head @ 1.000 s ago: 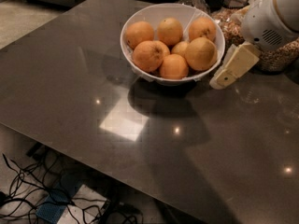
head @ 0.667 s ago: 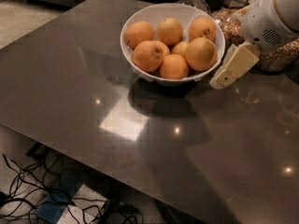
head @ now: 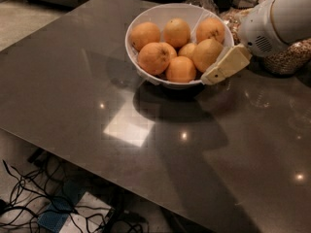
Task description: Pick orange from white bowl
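Note:
The white bowl (head: 146, 21) stands on the dark table and holds several oranges. The orange (head: 206, 54), large and paler yellowish, lies at the bowl's right side against the rim. My gripper (head: 215, 74), cream-coloured on a white arm, comes in from the upper right. Its tip is at the bowl's right front rim, just below and beside that orange. It holds nothing that I can see.
Smaller, deeper-orange oranges (head: 154, 58) fill the rest of the bowl. Glass jars of grains (head: 286, 59) stand behind my arm at the right back. The dark table (head: 87, 106) stretches left and front; cables lie on the floor (head: 29, 208) below its front edge.
My gripper has moved left, from beside the bowl to its right front rim. The bowl and oranges have not moved.

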Robot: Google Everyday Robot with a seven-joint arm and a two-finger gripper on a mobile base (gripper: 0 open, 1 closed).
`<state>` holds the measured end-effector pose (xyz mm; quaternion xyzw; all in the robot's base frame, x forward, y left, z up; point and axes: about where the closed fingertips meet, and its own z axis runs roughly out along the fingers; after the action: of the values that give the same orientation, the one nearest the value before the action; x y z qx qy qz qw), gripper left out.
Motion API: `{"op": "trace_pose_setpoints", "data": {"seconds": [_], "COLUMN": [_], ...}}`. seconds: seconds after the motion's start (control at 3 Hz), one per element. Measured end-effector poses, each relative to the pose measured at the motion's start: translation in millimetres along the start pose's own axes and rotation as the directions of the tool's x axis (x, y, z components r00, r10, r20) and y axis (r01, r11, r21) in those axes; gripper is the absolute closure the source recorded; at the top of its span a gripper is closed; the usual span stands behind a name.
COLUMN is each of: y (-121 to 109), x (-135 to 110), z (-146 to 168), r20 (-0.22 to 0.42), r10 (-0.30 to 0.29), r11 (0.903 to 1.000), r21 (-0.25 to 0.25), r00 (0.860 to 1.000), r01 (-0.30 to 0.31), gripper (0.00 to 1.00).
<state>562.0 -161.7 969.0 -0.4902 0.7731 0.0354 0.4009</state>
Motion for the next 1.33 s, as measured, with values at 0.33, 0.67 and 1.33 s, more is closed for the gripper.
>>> {"op": "trace_pose_setpoints", "data": {"seconds": [0.33, 0.67, 1.33], "y": [-8.5, -17.1, -29.7], "x": [-13.5, -18.3, -7.5], "z": [16.5, 26.9, 36.9], "r20": [0.059, 0.08, 0.067], "r10": [0.021, 0.036, 0.081], "r11": [0.9995, 0.9981, 0.9924], "r21": [0.021, 0.047, 0.087], "r00": [0.998, 0.996, 0.994], "r01": [-0.022, -0.04, -0.087], "gripper": [0.0, 0.07, 0.16]}}
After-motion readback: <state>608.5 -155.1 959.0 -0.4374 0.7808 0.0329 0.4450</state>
